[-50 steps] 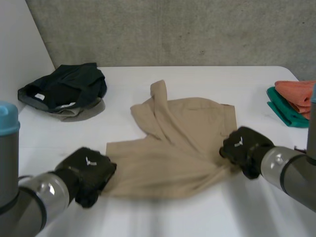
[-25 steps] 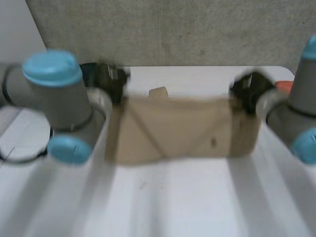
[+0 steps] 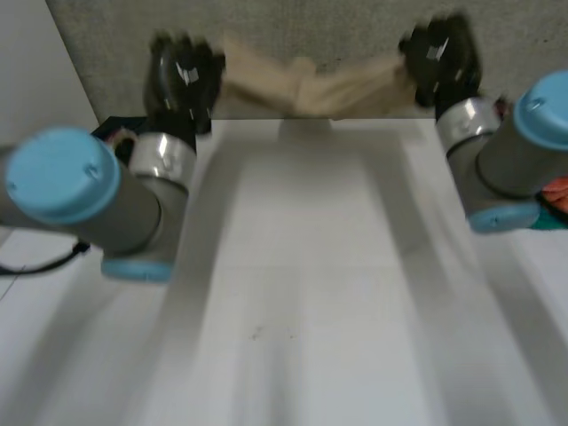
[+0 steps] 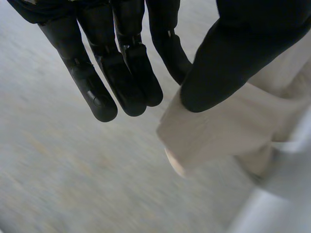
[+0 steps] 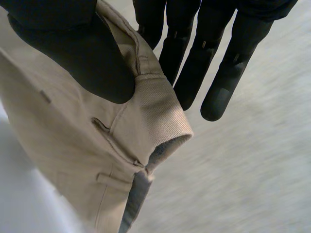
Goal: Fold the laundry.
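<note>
Pinching a beige garment aloft, left hand and right hand grip opposite ends.

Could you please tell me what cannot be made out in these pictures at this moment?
Beige garment, head view: bunched between the left hand and the right hand, so its full shape cannot be told.
Dark clothes, head view: mostly hidden behind the left arm.
Orange and teal stack, head view: covered by the right arm and cut off by the edge.
</note>
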Robot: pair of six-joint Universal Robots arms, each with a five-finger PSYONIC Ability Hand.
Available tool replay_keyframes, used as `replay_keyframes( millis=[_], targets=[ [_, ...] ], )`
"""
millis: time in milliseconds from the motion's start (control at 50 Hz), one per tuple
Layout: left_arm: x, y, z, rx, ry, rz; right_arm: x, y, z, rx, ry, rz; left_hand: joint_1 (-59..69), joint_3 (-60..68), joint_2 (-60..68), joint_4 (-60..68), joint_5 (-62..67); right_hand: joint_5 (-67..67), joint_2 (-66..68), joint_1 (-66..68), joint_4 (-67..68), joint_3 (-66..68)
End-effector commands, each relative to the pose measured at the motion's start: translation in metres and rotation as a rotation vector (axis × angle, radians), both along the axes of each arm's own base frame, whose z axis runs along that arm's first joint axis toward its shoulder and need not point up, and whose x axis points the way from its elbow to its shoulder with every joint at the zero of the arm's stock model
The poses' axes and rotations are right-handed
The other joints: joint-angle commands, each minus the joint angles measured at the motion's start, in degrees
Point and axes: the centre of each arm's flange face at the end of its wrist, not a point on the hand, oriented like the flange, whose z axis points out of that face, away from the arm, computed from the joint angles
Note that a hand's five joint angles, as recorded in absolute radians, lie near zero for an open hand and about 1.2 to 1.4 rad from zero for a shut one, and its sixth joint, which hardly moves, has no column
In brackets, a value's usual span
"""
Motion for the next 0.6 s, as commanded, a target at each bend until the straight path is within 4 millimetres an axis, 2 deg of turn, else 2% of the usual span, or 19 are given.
replay_keyframes(
  millis=[20, 80, 100, 160, 200, 280, 340, 360, 420, 440, 520, 560, 600],
  targets=[
    [0.003, 0.043, -0.081, 0.246, -0.15, -0.048, -0.002, 0.015, -0.101, 0.329, 0.193, 0.029, 14.4, 11.6, 11.4, 11.2, 12.8, 11.8, 13.1, 16.1, 11.2, 11.4],
    [0.004, 0.059, -0.105, 0.331, -0.209, -0.069, -0.008, 0.028, -0.121, 0.394, 0.28, 0.019, 14.4, 11.6, 11.4, 11.2, 12.8, 11.8, 13.1, 16.1, 11.2, 11.4],
    [0.005, 0.071, -0.117, 0.385, -0.247, -0.081, -0.009, 0.031, -0.124, 0.406, 0.299, 0.016, 14.4, 11.6, 11.4, 11.2, 12.8, 11.8, 13.1, 16.1, 11.2, 11.4],
    [0.01, 0.087, -0.125, 0.462, -0.3, -0.08, -0.018, 0.05, -0.136, 0.471, 0.381, 0.012, 14.4, 11.6, 11.4, 11.2, 12.8, 11.8, 13.1, 16.1, 11.2, 11.4],
    [0.02, 0.099, -0.118, 0.518, -0.341, -0.055, -0.023, 0.061, -0.135, 0.502, 0.408, 0.012, 14.4, 11.6, 11.4, 11.2, 12.8, 11.8, 13.1, 16.1, 11.2, 11.4],
    [0.038, 0.119, -0.093, 0.59, -0.388, -0.007, -0.038, 0.093, -0.112, 0.562, 0.436, -0.008, 14.4, 11.6, 11.4, 11.2, 12.8, 11.8, 13.1, 16.1, 11.2, 11.4],
    [0.052, 0.137, -0.077, 0.647, -0.441, 0.01, -0.047, 0.109, -0.104, 0.605, 0.455, -0.019, 14.4, 11.6, 11.4, 11.2, 12.8, 11.8, 13.1, 16.1, 11.2, 11.4],
    [0.059, 0.147, -0.07, 0.677, -0.474, 0.007, -0.051, 0.12, -0.1, 0.637, 0.468, -0.02, 14.4, 11.6, 11.4, 11.2, 12.8, 11.8, 13.1, 16.1, 11.2, 11.4],
    [0.068, 0.166, -0.063, 0.731, -0.531, -0.006, -0.06, 0.144, -0.086, 0.697, 0.495, -0.016, 14.4, 11.6, 11.4, 11.2, 12.8, 11.8, 13.1, 16.1, 11.2, 11.4],
    [0.074, 0.179, -0.06, 0.777, -0.575, -0.024, -0.062, 0.15, -0.083, 0.713, 0.503, -0.013, 14.4, 11.6, 11.4, 11.2, 12.8, 11.8, 13.1, 16.1, 11.2, 11.4],
    [0.085, 0.211, -0.062, 0.901, -0.693, -0.081, -0.074, 0.184, -0.084, 0.845, 0.601, 0.016, 14.4, 11.6, 11.4, 11.2, 12.8, 11.8, 13.1, 16.1, 11.2, 11.4],
    [0.084, 0.219, -0.062, 0.916, -0.716, -0.11, -0.078, 0.192, -0.086, 0.88, 0.643, 0.03, 14.4, 11.6, 11.4, 11.2, 12.8, 11.8, 13.1, 16.1, 11.2, 11.4],
    [0.075, 0.215, -0.059, 0.87, -0.679, -0.145, -0.079, 0.198, -0.09, 0.9, 0.664, 0.043, 12.6, 9.8, 9.6, 9.3, 11.0, 11.8, 13.1, 16.1, 11.2, 11.4]
  ],
)
